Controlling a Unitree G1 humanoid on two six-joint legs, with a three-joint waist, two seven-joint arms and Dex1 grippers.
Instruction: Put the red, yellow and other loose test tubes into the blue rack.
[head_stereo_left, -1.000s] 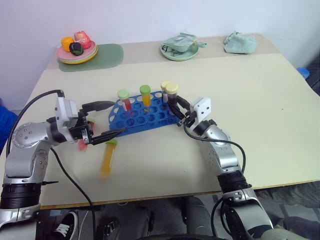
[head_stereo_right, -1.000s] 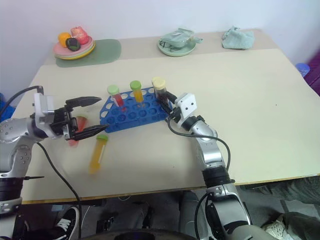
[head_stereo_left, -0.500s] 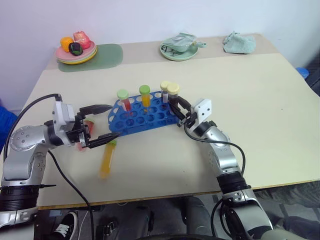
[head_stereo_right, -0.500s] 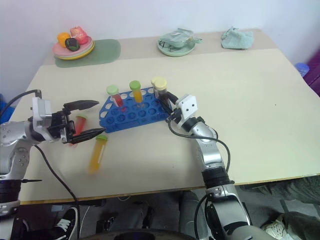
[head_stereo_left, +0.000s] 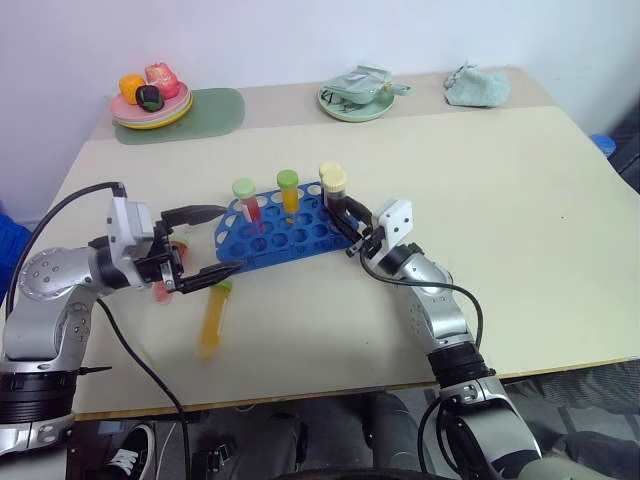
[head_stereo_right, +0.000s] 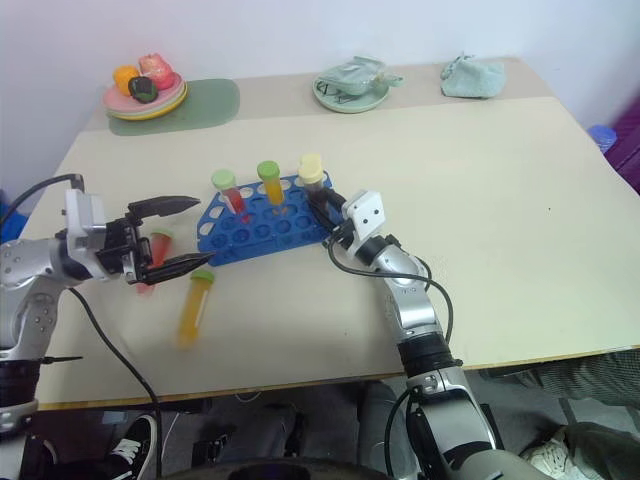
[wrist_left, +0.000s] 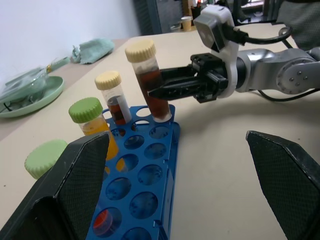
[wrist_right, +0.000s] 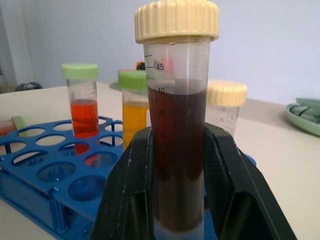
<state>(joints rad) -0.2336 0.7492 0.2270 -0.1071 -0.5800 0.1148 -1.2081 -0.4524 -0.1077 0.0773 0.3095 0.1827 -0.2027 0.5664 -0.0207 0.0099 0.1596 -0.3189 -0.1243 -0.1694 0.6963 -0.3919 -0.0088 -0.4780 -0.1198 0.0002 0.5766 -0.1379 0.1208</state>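
Note:
The blue rack (head_stereo_left: 290, 232) lies mid-table with a red tube (head_stereo_left: 247, 200), a yellow tube (head_stereo_left: 290, 192) and a cream-capped tube (wrist_left: 114, 97) standing in it. My right gripper (head_stereo_left: 347, 214) is shut on a brown tube with a cream cap (wrist_right: 176, 125), held upright with its lower end at a hole on the rack's right end. My left gripper (head_stereo_left: 222, 243) stands open just left of the rack, holding nothing. A loose red tube (head_stereo_right: 149, 266) lies on the table, partly hidden behind the left gripper. A loose yellow tube (head_stereo_left: 212, 318) lies nearer the front edge.
At the back left a plate of toy fruit (head_stereo_left: 150, 100) sits on a green mat (head_stereo_left: 210, 112). A green plate holding a cloth (head_stereo_left: 357, 97) and a crumpled green cloth (head_stereo_left: 478, 86) are at the back right. A black cable hangs off my left arm.

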